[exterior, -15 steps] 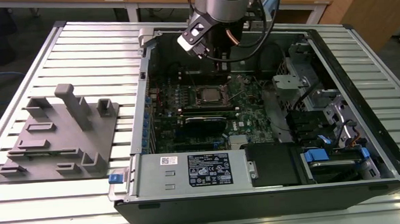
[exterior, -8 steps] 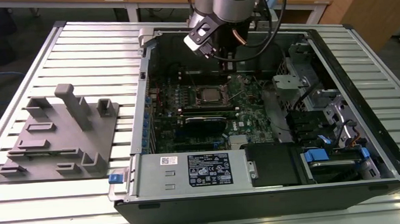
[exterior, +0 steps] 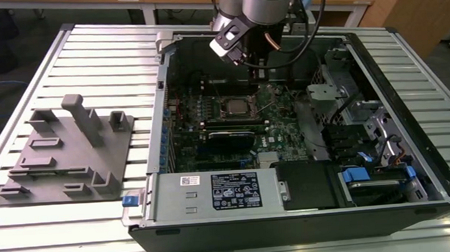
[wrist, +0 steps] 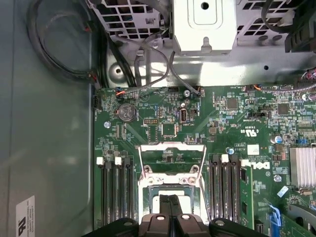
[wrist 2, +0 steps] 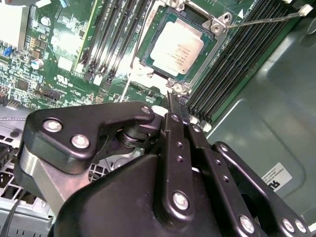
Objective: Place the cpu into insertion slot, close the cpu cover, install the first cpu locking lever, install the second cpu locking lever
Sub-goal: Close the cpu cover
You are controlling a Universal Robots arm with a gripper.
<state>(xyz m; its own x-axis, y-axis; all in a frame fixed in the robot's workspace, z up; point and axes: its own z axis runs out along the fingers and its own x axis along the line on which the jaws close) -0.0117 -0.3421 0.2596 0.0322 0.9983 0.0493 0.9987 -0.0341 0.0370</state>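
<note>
- A slatted metal table [exterior: 93, 58] is seen in the exterior view, and an open computer case [exterior: 212, 192] is laid on it.
- A green circuit board [wrist: 232, 123] is mounted on the floor of the case.
- The gripper [wrist 2: 177, 104] is held over the board, near one corner of the insertion slot [wrist 2: 216, 25]. Its fingers are pressed together and nothing is gripped.
- The cpu cover [wrist: 173, 145] is tipped back, open.
- The cpu [wrist 2: 177, 47] is seated in the slot, silver top upward.

power supply [exterior: 175, 203] label [exterior: 236, 191], print unreadable
</note>
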